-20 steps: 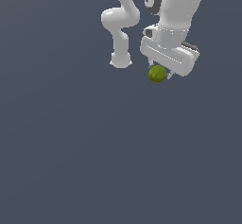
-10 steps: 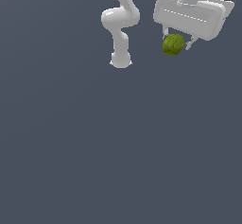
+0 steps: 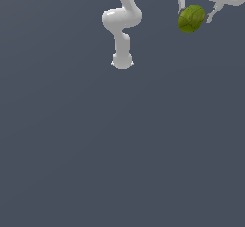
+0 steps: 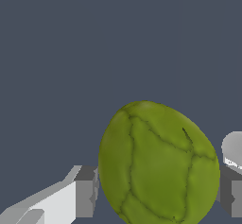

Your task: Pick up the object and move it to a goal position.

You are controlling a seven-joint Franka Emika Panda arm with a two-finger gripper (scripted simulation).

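The object (image 3: 191, 18) is an olive-green, veined roundish lump held high at the exterior view's upper right. My white gripper (image 3: 197, 14) is shut on it, its body cut off by the frame's top edge, one finger on each side of the lump. In the wrist view the object (image 4: 158, 164) fills the space between the two fingers (image 4: 85, 192), tilted, far above the plain dark floor.
The arm's white base (image 3: 122, 61) stands on the dark grey floor (image 3: 119, 149) at the exterior view's upper middle, with the arm's links rising above it.
The gripper with the object has risen and shifted toward the exterior view's right, now partly out of frame. The object looks larger.
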